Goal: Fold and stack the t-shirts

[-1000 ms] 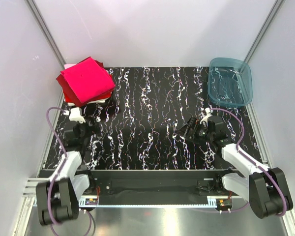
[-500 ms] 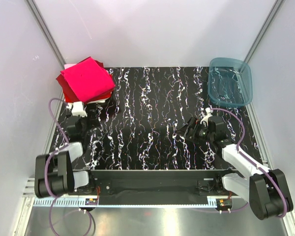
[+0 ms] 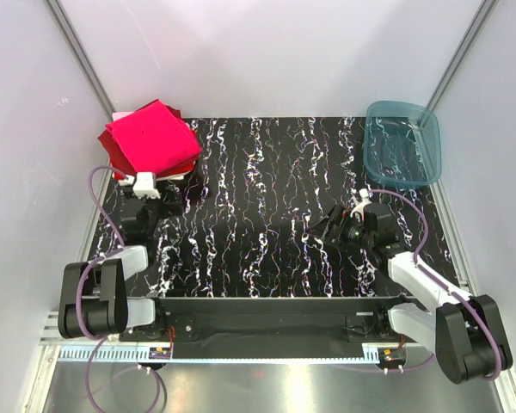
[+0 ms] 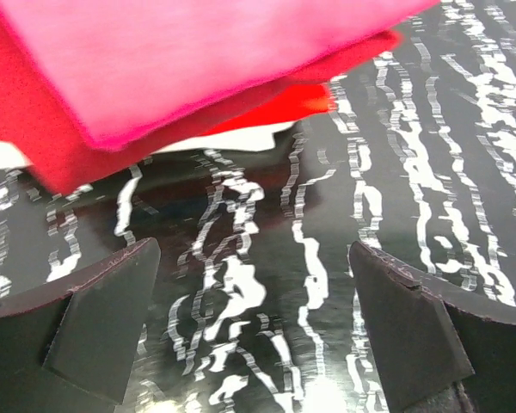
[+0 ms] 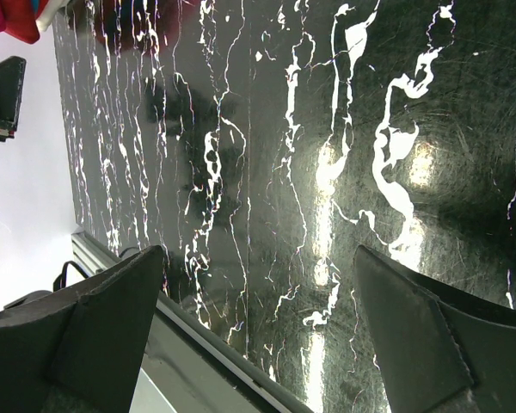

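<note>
Teal bin (image 3: 402, 146) at far right corner of counter (image 3: 267, 215); folded shirts (image 3: 151, 139) stacked far left, well apart. Gaping, gripping nothing: left jaws, right jaws.

Bright, even light from overhead. Glare patches on the glossy table (image 5: 413, 163) in the right wrist view. Blurred t-shirts (image 4: 198, 60) in the left.

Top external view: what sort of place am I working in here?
Likely a lab test cell, not a home: plain white panel walls on aluminium posts, a black marbled table, with only a stack of folded t-shirts and a teal bin on it.
</note>
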